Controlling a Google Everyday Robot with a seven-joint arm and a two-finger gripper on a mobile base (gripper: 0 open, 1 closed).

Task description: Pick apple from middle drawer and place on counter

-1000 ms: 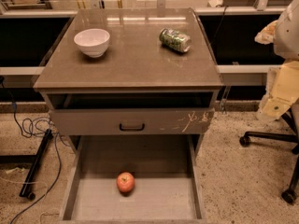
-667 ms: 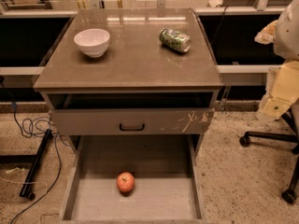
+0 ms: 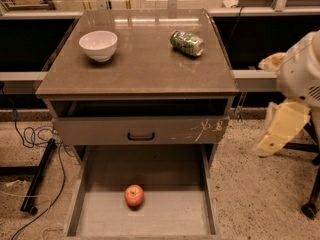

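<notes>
The apple [image 3: 134, 195] lies on the floor of the pulled-out middle drawer [image 3: 170, 216], left of its middle. The counter [image 3: 145, 66] is the grey-brown top slab of the cabinet above it. My gripper shows, white and cream, at the right edge, level with the counter and well clear of the drawer. My gripper is open.
A white bowl [image 3: 98, 44] stands at the counter's back left and a green drink can [image 3: 187, 43] lies at its back right. The drawer front with dark handle [image 3: 140, 136] overhangs the open drawer. Black cables [image 3: 30, 134] lie on the floor at left. A chair base [image 3: 311, 206] is at right.
</notes>
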